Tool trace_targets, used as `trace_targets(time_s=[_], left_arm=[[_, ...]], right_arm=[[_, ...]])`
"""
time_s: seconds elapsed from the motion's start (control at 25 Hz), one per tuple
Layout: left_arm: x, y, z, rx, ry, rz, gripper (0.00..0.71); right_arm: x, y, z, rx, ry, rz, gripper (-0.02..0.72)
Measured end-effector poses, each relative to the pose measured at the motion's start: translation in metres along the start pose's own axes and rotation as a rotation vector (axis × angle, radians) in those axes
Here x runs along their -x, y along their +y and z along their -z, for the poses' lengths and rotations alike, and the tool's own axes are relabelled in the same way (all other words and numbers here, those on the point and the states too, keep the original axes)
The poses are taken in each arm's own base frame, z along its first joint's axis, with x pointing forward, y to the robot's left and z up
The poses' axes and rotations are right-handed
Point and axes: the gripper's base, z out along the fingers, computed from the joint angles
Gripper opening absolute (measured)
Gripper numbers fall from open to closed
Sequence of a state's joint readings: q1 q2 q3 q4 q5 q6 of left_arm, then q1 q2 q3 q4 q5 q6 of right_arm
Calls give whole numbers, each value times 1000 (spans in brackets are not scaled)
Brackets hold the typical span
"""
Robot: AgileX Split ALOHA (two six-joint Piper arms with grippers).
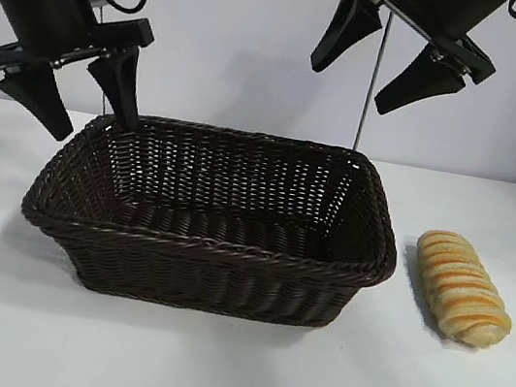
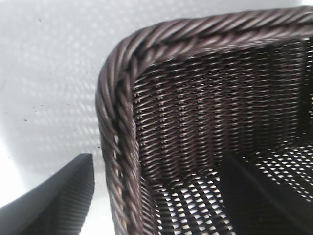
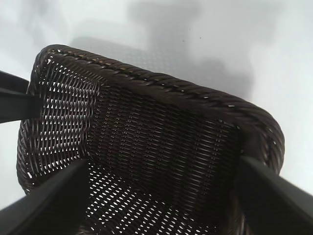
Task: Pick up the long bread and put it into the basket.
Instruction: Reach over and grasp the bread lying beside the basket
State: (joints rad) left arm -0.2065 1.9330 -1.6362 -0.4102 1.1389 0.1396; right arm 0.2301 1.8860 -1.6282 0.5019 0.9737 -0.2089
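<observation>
The long bread [image 1: 462, 289], golden with orange-brown ridges, lies on the white table to the right of the basket [image 1: 210, 245]. The dark woven basket stands in the middle with nothing inside it. My left gripper [image 1: 93, 118] hangs open over the basket's back left corner, one finger outside the rim [image 2: 115, 147] and one inside. My right gripper [image 1: 358, 87] is open too, high above the basket's back right part, with nothing between its fingers. The right wrist view looks down into the basket [image 3: 161, 93]. Neither wrist view shows the bread.
A thin metal rod [image 1: 372, 84] stands upright behind the basket's back right corner. White table surface [image 1: 211, 363] stretches in front of the basket and around the bread.
</observation>
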Motion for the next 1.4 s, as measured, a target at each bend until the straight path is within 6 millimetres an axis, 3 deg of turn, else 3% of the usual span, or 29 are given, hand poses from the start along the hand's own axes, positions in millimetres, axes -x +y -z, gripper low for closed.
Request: trace_targets(time_s=[0.2, 0.64, 1.0, 1.4], left_arm=[[-3, -10, 22, -29, -46, 17, 523], [-1, -19, 23, -132, -66, 101, 523], [-15, -13, -10, -229, -61, 298, 523], [-15, -23, -15, -246, -71, 286, 523]], right_arm=[[0, 0, 0, 0, 0, 0, 591], [0, 0, 0, 0, 2, 0, 591], [0, 0, 0, 1, 3, -2, 591], [-1, 0, 0, 1, 6, -10, 591]])
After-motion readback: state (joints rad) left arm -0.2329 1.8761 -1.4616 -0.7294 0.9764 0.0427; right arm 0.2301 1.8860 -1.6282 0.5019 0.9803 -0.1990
